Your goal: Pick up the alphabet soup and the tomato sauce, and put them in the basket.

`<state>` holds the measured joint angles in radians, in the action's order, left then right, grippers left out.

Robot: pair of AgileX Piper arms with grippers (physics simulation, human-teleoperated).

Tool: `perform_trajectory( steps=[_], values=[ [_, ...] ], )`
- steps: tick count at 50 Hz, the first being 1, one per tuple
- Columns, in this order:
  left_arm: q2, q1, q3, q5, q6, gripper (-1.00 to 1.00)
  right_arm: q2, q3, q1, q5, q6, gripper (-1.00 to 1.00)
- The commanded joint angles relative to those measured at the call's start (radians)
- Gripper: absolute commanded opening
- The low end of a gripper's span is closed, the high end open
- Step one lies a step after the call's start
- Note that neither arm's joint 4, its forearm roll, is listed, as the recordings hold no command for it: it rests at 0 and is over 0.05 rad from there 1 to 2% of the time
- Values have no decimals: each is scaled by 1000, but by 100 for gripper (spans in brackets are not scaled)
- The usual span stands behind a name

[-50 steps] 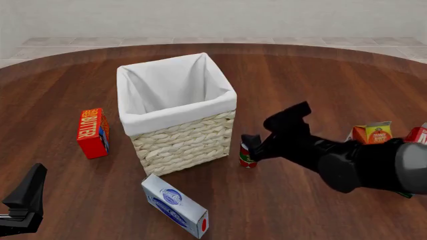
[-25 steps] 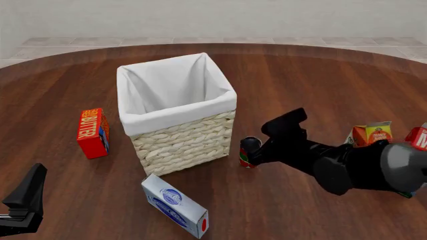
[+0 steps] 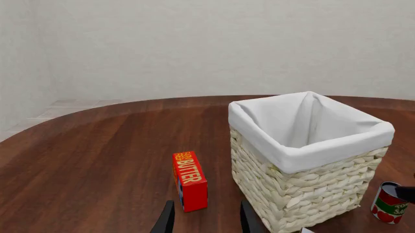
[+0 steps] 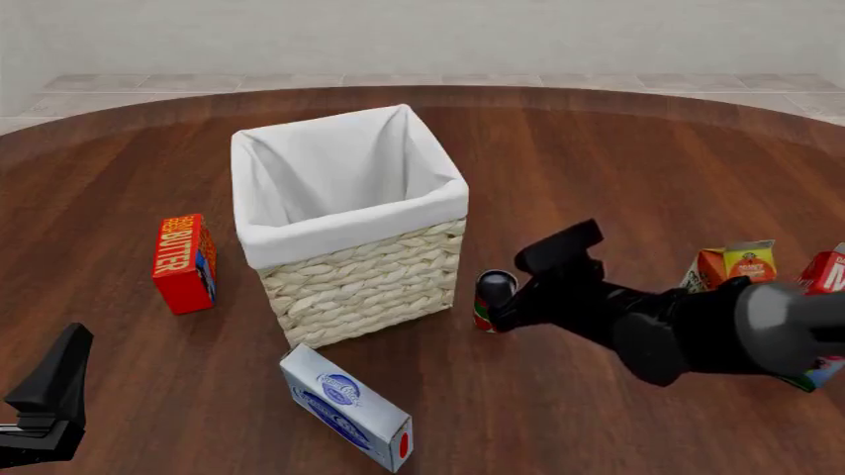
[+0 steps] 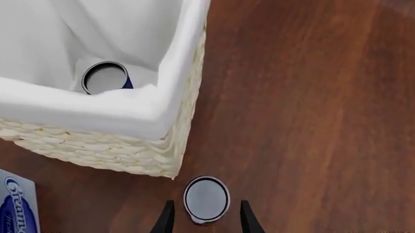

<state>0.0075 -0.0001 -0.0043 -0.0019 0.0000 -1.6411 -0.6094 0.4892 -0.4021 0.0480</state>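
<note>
The basket [image 4: 396, 272] stands mid-table, cream wicker with a white liner. Inside it, seen in the right wrist view, lies the alphabet soup [image 5: 104, 76], showing a silver top and a strip of blue label. The tomato sauce [image 4: 490, 309] stands upright on the table just right of the basket; it also shows as the red can [image 3: 389, 204] and from above as a silver top [image 5: 206, 196]. My right gripper [image 4: 498, 295] is open, its fingers [image 5: 167, 218] straddling that can with small gaps. My left gripper [image 4: 55, 381] is open and empty near the front-left edge, far from both cans.
A red butter box [image 4: 182, 262] stands left of the basket. A blue-and-white cream cheese box [image 4: 346, 406] lies in front of it. An orange carton [image 4: 739, 265] and a red carton [image 4: 825, 267] stand at the far right, behind my right arm.
My right arm has sunk and shifted slightly left, bringing its fingers lower around the tomato sauce can. The can, the basket and the left arm have not moved.
</note>
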Motion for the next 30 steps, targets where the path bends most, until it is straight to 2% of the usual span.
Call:
perform_trajectory(
  steps=[1,30],
  values=[
    [0,0,0,0,0,100,-27,1,-1,-12,2,100],
    [0,0,0,0,0,100,-83,8,-6,-49,-2,100]
  ],
)
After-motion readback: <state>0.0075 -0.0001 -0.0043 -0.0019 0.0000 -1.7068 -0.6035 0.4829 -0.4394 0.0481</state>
